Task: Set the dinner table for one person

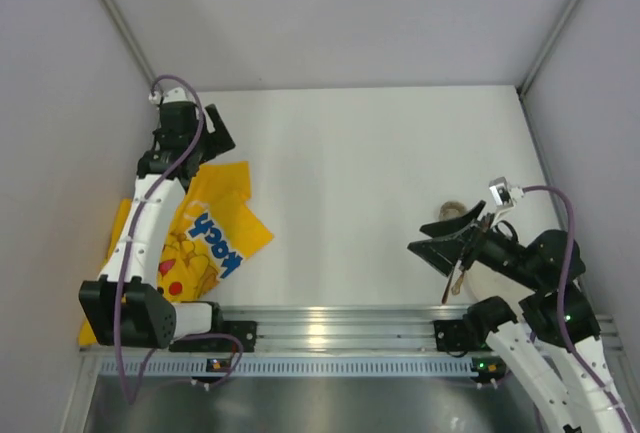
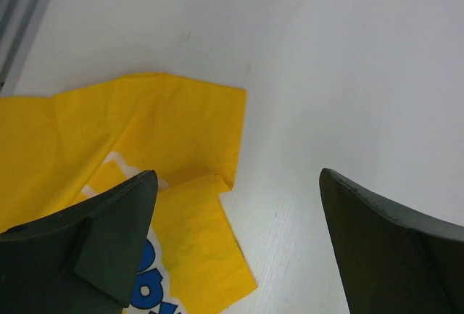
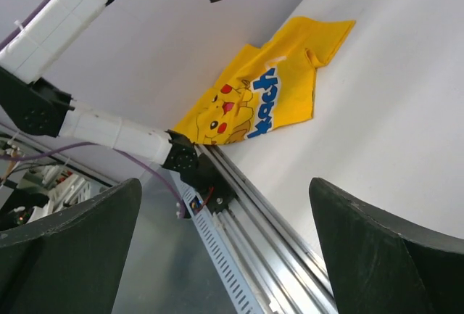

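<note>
The white dinner table (image 1: 360, 163) fills the top view, with its ribbed aluminium rail (image 1: 330, 328) along the near edge. My left gripper (image 1: 220, 141) is open and empty at the far left, above the far corner of a crumpled yellow cartoon cloth. In the left wrist view the open gripper (image 2: 238, 178) straddles the cloth's folded corner (image 2: 188, 234) and bare table (image 2: 326, 75). My right gripper (image 1: 418, 238) is open and empty, held above the table at the right and pointing left. In the right wrist view the gripper (image 3: 225, 183) looks along the rail (image 3: 268, 234) toward the cloth (image 3: 268, 96).
Under the right arm lie a small tan round item (image 1: 455, 209), a thin utensil (image 1: 457, 281) and something white (image 1: 487, 281), all partly hidden. Grey walls close in the table on the left, far and right sides. The left arm (image 3: 109, 129) spans the near-left corner.
</note>
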`<state>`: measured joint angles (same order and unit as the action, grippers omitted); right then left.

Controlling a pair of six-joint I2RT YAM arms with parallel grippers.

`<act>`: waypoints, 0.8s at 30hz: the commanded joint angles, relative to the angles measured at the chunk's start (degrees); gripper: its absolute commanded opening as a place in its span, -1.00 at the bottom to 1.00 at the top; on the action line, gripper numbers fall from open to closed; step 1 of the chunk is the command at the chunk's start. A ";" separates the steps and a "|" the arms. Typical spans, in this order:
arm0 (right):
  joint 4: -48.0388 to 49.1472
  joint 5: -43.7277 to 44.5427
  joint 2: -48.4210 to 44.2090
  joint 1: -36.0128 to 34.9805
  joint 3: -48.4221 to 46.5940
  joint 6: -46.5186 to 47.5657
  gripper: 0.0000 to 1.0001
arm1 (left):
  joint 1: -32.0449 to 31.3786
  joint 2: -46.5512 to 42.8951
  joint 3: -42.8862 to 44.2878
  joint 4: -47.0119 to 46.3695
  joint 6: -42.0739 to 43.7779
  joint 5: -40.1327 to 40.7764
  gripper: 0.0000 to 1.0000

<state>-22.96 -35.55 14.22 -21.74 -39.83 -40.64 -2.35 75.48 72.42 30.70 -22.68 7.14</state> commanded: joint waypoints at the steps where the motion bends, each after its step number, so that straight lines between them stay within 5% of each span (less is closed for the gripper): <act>1: -1.12 1.10 3.18 -0.41 0.28 -1.72 0.99 | 1.02 -4.21 -1.57 2.71 -3.86 12.84 0.98; 2: -1.12 0.58 3.45 -0.50 0.46 -1.89 0.99 | 4.77 -3.86 -4.37 1.22 -4.39 4.20 0.98; 5: -1.73 1.53 2.84 -0.41 1.25 -3.04 0.99 | 13.38 0.79 -7.54 7.77 -15.97 -5.13 0.97; 7: -3.22 2.32 1.17 -0.50 0.81 -3.21 1.00 | 16.93 4.82 -9.58 7.17 -13.72 -17.10 0.98; 14: -9.12 6.37 -1.83 -0.50 -1.39 -2.25 0.99 | 6.05 -2.78 -3.51 8.88 -11.51 14.11 0.98; 16: -9.21 6.37 -1.39 -0.50 -1.21 -2.33 1.00 | 6.13 -5.77 -8.93 2.56 -10.81 11.61 0.96; 19: -9.12 6.55 -0.60 -0.50 -0.60 -2.95 1.00 | 7.18 -3.43 -16.51 -4.76 -5.72 -12.03 0.97; 24: -9.03 8.04 -1.12 -0.41 0.19 -4.35 0.99 | 6.57 6.24 -16.00 2.60 -9.41 -11.18 0.97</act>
<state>-31.97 -28.91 13.23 -21.74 -38.79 -43.42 4.51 76.14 56.88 31.22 -32.03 0.36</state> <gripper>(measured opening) 0.996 0.985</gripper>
